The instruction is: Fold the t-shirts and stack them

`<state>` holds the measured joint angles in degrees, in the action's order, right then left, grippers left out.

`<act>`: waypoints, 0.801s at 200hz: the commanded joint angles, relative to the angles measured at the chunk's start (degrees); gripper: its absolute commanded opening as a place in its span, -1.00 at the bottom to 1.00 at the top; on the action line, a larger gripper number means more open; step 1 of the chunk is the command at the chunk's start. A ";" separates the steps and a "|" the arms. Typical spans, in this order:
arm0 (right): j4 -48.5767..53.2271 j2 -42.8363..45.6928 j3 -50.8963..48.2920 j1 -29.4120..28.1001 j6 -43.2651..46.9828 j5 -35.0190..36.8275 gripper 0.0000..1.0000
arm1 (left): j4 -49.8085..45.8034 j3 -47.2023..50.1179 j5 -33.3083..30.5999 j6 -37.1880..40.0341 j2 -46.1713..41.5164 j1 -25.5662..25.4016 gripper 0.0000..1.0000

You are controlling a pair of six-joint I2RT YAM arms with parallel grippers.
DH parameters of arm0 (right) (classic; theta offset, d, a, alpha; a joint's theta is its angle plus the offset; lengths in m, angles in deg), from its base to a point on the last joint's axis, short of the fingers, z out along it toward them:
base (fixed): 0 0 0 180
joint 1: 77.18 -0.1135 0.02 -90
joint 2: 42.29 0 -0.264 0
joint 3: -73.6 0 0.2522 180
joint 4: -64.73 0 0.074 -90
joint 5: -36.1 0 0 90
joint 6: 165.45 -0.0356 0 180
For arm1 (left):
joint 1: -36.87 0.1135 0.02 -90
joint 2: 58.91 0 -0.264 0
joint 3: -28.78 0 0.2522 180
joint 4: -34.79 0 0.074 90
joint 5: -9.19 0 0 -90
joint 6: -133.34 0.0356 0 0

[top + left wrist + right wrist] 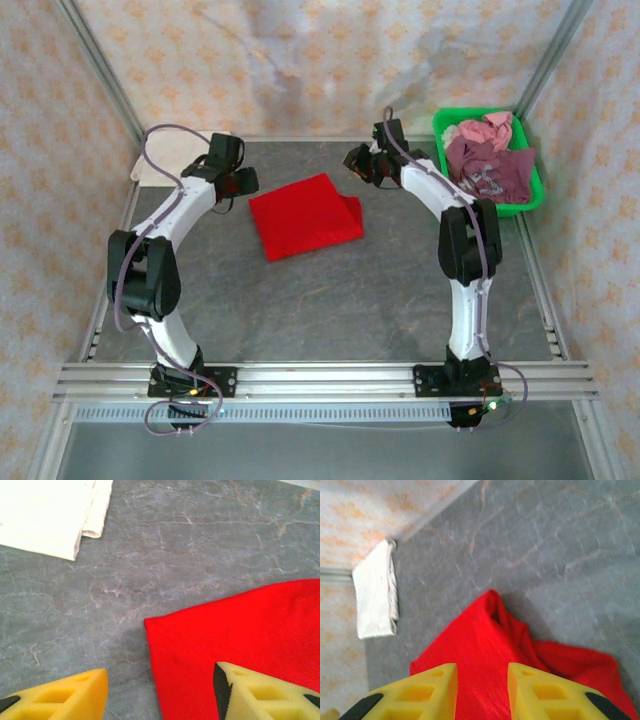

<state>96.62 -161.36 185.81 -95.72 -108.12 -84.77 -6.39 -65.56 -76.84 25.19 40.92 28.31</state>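
1. From above, we see the red t-shirt (305, 215) lying folded on the table (350, 300), in its far half and about midway between the side edges. The left gripper (243, 183) hangs just beside the shirt's far left corner, and the right gripper (357, 162) is near its far right corner. A cream-white t-shirt (165, 160) sits folded in the far left corner. A green basket (530, 205) in the far right corner holds a maroon t-shirt (490, 170) and a pink t-shirt (490, 128).
2. At the left wrist, we find the left gripper (160, 690) with its jaws wide apart and nothing between them. One finger is over bare table (200, 540), the other over the red t-shirt (240, 630). The cream-white t-shirt (45, 515) lies well apart.
3. At the right wrist, the right gripper (482, 672) has its jaws parted above the red t-shirt (470, 640), whose edge is rumpled here. The cream-white t-shirt (375, 590) lies by the far edge of the table (560, 540).
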 commanded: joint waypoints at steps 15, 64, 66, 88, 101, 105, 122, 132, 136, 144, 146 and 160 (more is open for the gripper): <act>-6.64 10.04 -12.85 -3.64 3.37 1.50 -0.39 | 1.79 5.88 1.96 -2.18 -5.01 -4.91 0.14; -10.30 2.90 -13.87 -5.09 1.31 -5.59 -0.79 | 7.76 7.28 7.03 -3.38 2.56 -9.69 0.02; -10.59 2.64 -13.85 -5.18 1.18 -5.66 -0.79 | 8.27 7.43 7.13 -3.51 2.87 -9.80 0.02; -13.61 0.63 -16.03 -5.37 -0.16 -5.13 -0.83 | 11.93 8.87 7.28 -4.28 6.17 -11.45 0.01; -14.09 0.03 -17.71 -5.36 -0.12 -4.12 -0.85 | 12.64 9.49 6.82 -3.91 7.72 -12.41 0.00; -14.19 -0.06 -18.39 -5.36 -0.07 -4.11 -0.85 | 12.76 9.70 6.75 -3.91 8.15 -12.53 -0.01; -15.83 0.29 -22.01 -5.53 -0.33 -4.04 -0.86 | 15.25 12.05 7.16 -3.90 8.59 -13.04 -0.02; -17.21 0.96 -24.82 -5.73 -0.62 -3.69 -0.87 | 16.77 13.65 7.50 -3.61 8.20 -13.15 -0.03; -17.81 1.26 -25.88 -5.86 -0.84 -3.55 -0.88 | 16.95 14.19 7.54 -3.57 7.91 -13.23 -0.03; -18.52 1.86 -28.08 -6.16 -1.22 -3.46 -0.89 | 17.33 15.20 7.25 -3.53 7.10 -13.32 -0.04; -18.71 1.96 -28.65 -6.26 -1.32 -3.48 -0.89 | 17.49 15.54 7.21 -3.53 6.84 -13.33 -0.04; -20.47 3.55 -32.77 -7.16 -2.36 -3.34 -0.90 | 18.54 17.95 6.78 -3.39 3.94 -13.33 -0.04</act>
<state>78.22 -160.48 159.06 -101.23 -108.84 -89.30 8.80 -51.07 -69.59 22.22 49.29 15.11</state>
